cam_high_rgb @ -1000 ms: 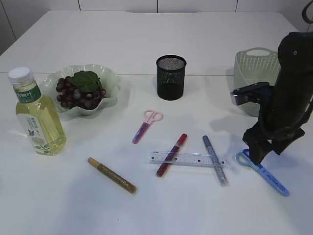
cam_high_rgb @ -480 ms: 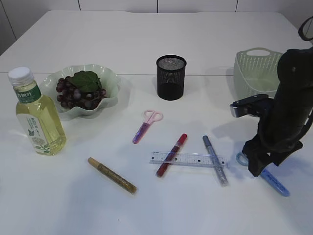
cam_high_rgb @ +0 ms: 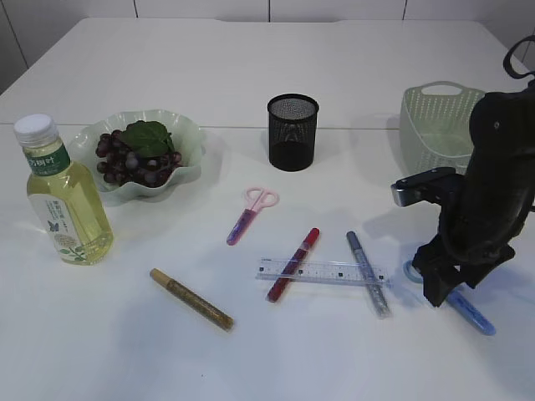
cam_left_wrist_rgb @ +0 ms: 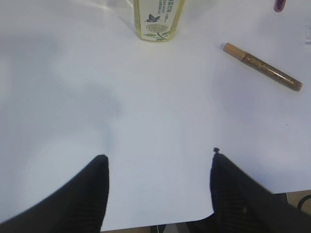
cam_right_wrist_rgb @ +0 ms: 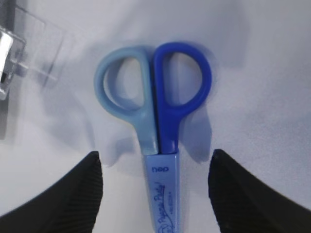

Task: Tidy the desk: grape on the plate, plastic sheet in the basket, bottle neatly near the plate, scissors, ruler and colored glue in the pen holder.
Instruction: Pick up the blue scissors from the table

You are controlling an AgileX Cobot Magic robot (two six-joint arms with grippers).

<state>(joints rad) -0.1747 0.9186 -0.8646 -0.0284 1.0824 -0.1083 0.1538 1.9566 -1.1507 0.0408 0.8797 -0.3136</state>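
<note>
Grapes (cam_high_rgb: 134, 157) lie in the plate (cam_high_rgb: 191, 142). Right wrist view alone shows open right pincer (cam_right_wrist_rgb: 154, 189) straddling blue scissors (cam_right_wrist_rgb: 158, 111); left pincer (cam_left_wrist_rgb: 158, 182) open.

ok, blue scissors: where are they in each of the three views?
Exterior view: blue scissors lie at lower right on the table, partly hidden behind the right gripper.
Left wrist view: not in it; the bottle and the gold glue pen show.
Right wrist view: centre of frame, handles up, between the open jaws.
Shared landmark: the clear ruler, whose end shows at the upper left of the right wrist view.
</note>
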